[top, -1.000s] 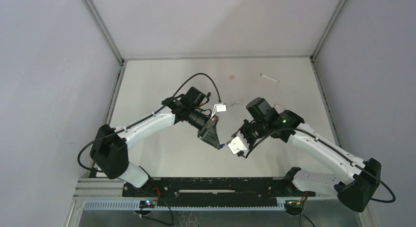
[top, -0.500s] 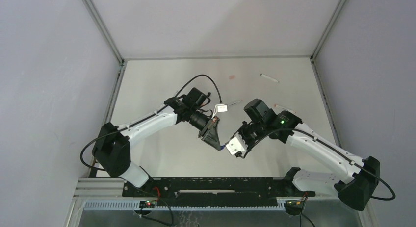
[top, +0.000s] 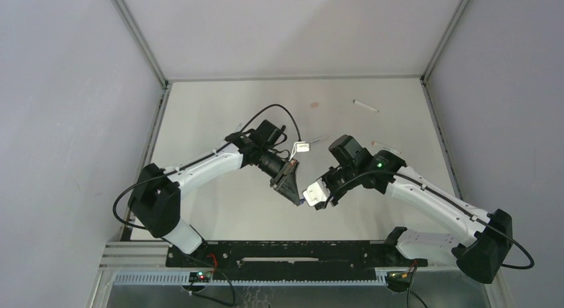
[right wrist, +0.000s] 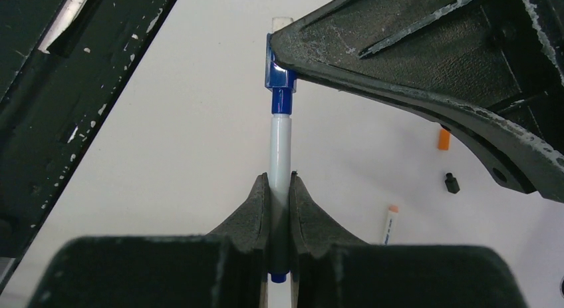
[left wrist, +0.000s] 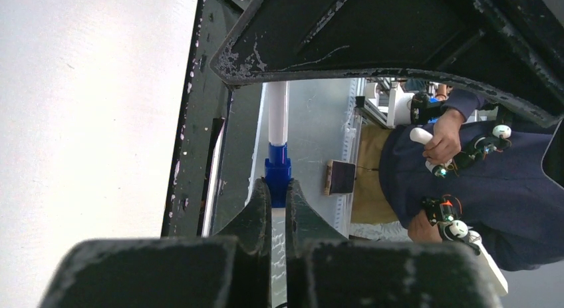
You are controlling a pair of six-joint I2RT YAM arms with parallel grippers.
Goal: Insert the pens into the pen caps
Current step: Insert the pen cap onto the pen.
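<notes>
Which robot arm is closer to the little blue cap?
Left. The left end effector pinches the blue cap itself. The right end effector grips the pen by its white barrel, farther along from the cap.

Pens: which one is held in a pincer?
The blue-tipped pen, clamped in the right pincer, its tip at the blue cap in the left pincer. The others, like the orange-ended pen, lie loose on the table.
</notes>
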